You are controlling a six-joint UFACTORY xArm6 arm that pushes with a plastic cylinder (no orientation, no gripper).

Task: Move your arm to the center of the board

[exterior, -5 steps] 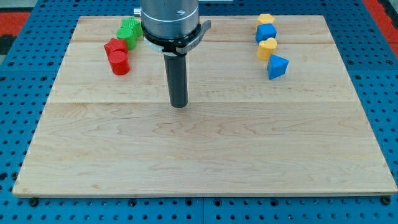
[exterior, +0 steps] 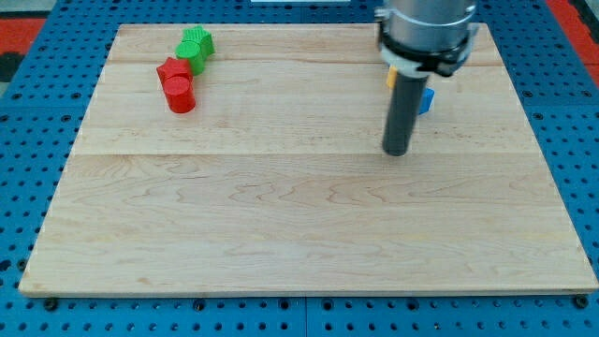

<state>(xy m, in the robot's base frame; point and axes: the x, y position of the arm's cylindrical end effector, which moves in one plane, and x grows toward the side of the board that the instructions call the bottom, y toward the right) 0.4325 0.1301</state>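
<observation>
My tip (exterior: 396, 152) rests on the wooden board (exterior: 299, 215), right of the board's middle. Just above and right of it a blue block (exterior: 427, 100) peeks out from behind the rod, and a sliver of a yellow block (exterior: 391, 79) shows at the rod's left side. The other blocks of that group are hidden behind the arm. Far to the view's left stand a red cylinder (exterior: 180, 94), a red block (exterior: 172, 70) above it, and two green blocks (exterior: 195, 45) at the top.
The board lies on a blue perforated table (exterior: 28, 140) that surrounds it on all sides. The arm's grey body (exterior: 426, 23) overhangs the board's upper right part.
My tip has slid from left of the board's middle to right of it. The arm now covers most of the yellow and blue blocks. No block has visibly moved.
</observation>
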